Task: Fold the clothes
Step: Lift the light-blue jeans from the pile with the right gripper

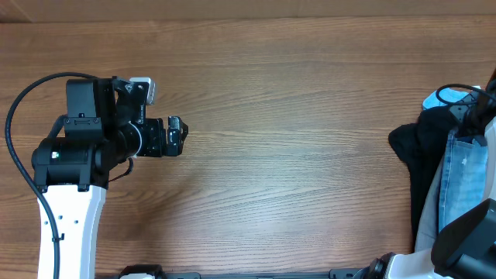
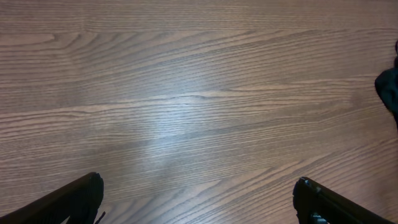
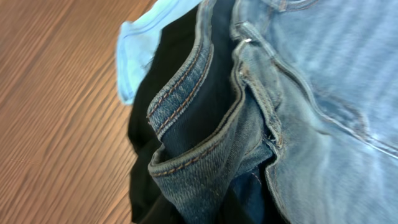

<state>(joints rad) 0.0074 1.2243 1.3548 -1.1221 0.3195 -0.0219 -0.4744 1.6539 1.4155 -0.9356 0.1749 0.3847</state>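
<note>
You will find no text, label, brand or number that can be read in any of the three views. The jeans (image 3: 317,93) show only orange stitching along the waistband. What looks like a small metal rivet (image 3: 247,42) there may carry a stamp, but it is too blurred to read. From overhead, the white part (image 1: 142,87) on the left arm is too small for any marking to be made out.

left arm (image 1: 70,159): black joints, white lower link, small white block on top.
cable (image 1: 14,116): black, thin, looped.
left tool (image 1: 180,136): black, with blunt dark fingers (image 2: 74,199).
right arm (image 1: 465,232): black link, white base.
</note>
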